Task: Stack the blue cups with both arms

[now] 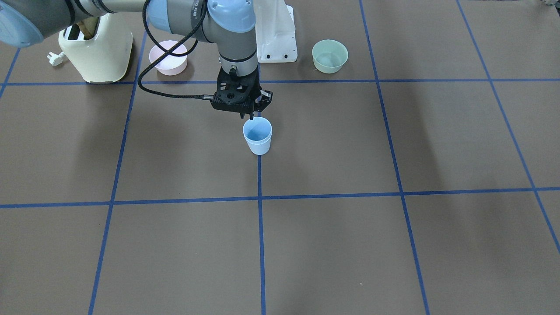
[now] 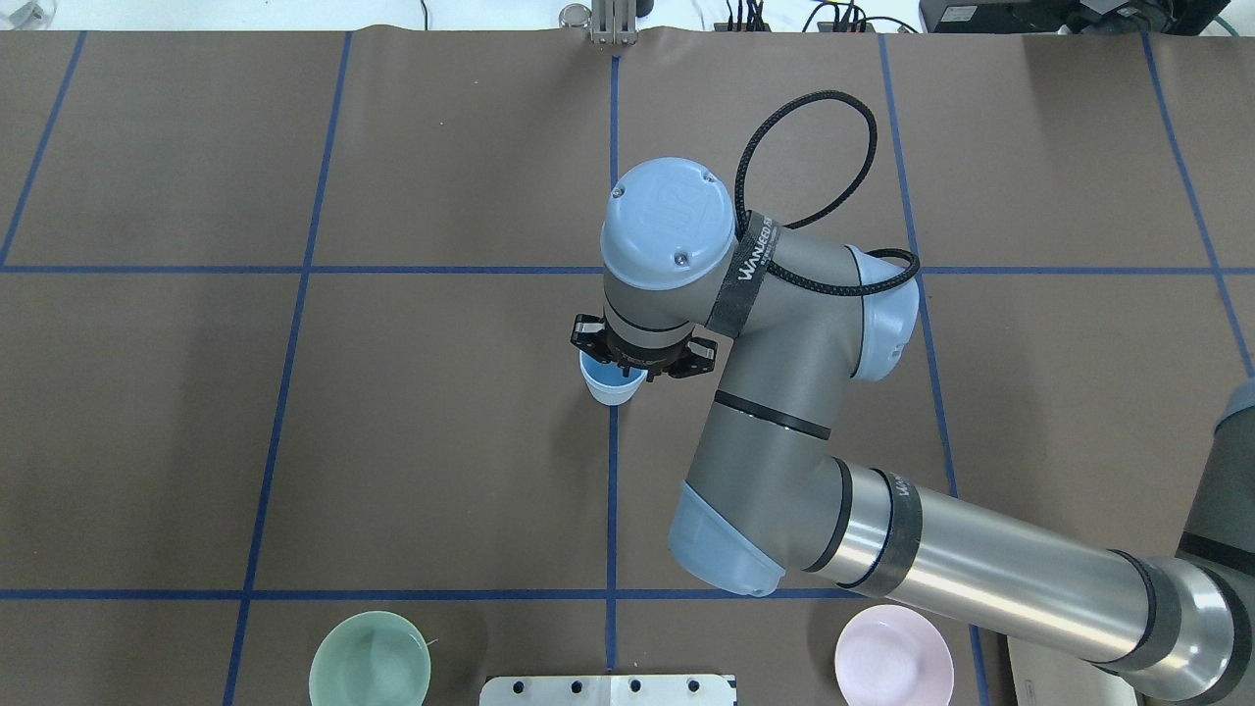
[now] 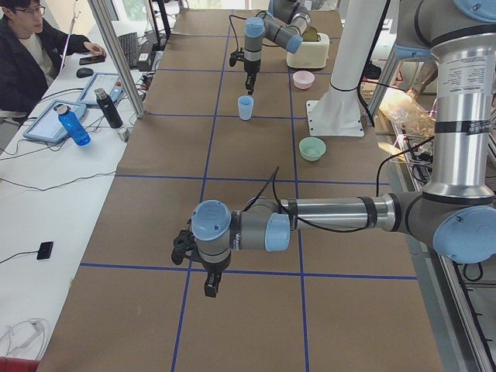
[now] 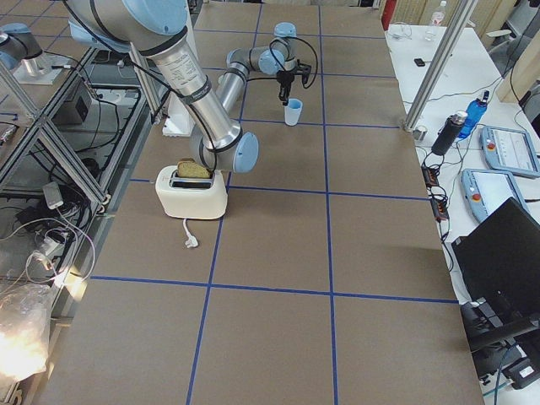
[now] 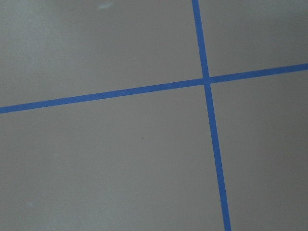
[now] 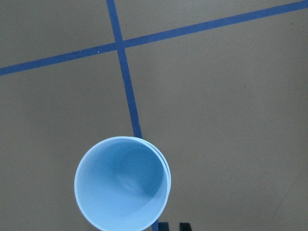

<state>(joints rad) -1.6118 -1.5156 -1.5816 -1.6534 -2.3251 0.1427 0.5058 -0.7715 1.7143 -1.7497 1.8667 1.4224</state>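
Observation:
The two pale blue cups (image 1: 257, 135) stand nested as one stack on a blue tape line at mid-table; the right wrist view (image 6: 122, 185) shows a doubled rim. The stack also shows in the overhead view (image 2: 610, 389). My right gripper (image 1: 249, 116) points down just above the stack's rim on the robot's side. Its fingertips (image 6: 163, 226) stand a little apart with nothing between them and hold no cup. My left gripper (image 3: 208, 288) shows only in the exterior left view, low over bare table far from the cups; I cannot tell whether it is open or shut.
A pink bowl (image 1: 168, 57) and a cream toaster (image 1: 96, 48) stand near the robot's base on its right side. A green bowl (image 1: 330, 55) stands on its left side. The white base mount (image 1: 275, 35) is between them. Blue tape lines grid the brown table.

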